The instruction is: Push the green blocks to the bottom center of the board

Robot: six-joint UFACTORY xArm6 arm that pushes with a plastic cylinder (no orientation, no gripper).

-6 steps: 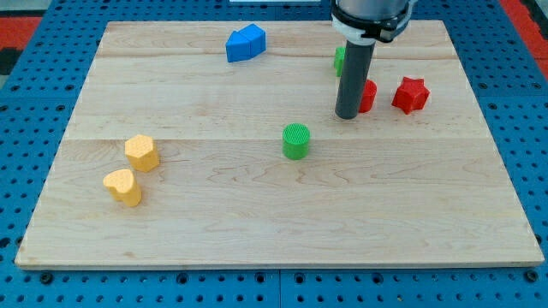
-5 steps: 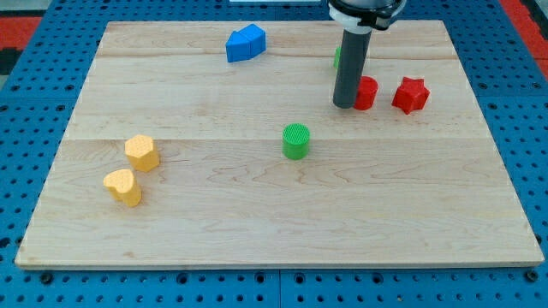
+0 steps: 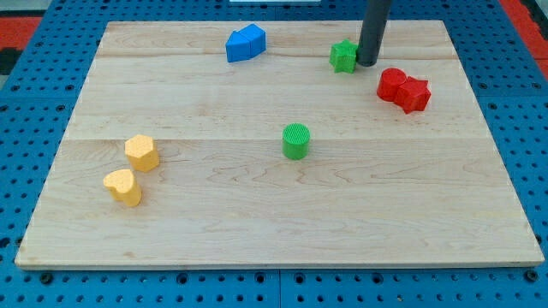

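Note:
A green cylinder (image 3: pixel 296 141) stands near the middle of the wooden board (image 3: pixel 257 222). A green star-shaped block (image 3: pixel 343 56) sits near the view's top, right of centre. My tip (image 3: pixel 367 63) stands right beside that green star, on its right side, touching or nearly touching it. The rod rises out of the view's top edge.
A red round block (image 3: pixel 392 85) and a red star block (image 3: pixel 415 94) sit touching each other, below and right of my tip. A blue block (image 3: pixel 246 43) lies at the view's top, left of centre. Two yellow blocks (image 3: pixel 141 152) (image 3: pixel 124 186) sit at the view's left.
My tip moved toward the view's top and right, from beside the red round block to beside the green star. The red round block now touches the red star. The green star is uncovered.

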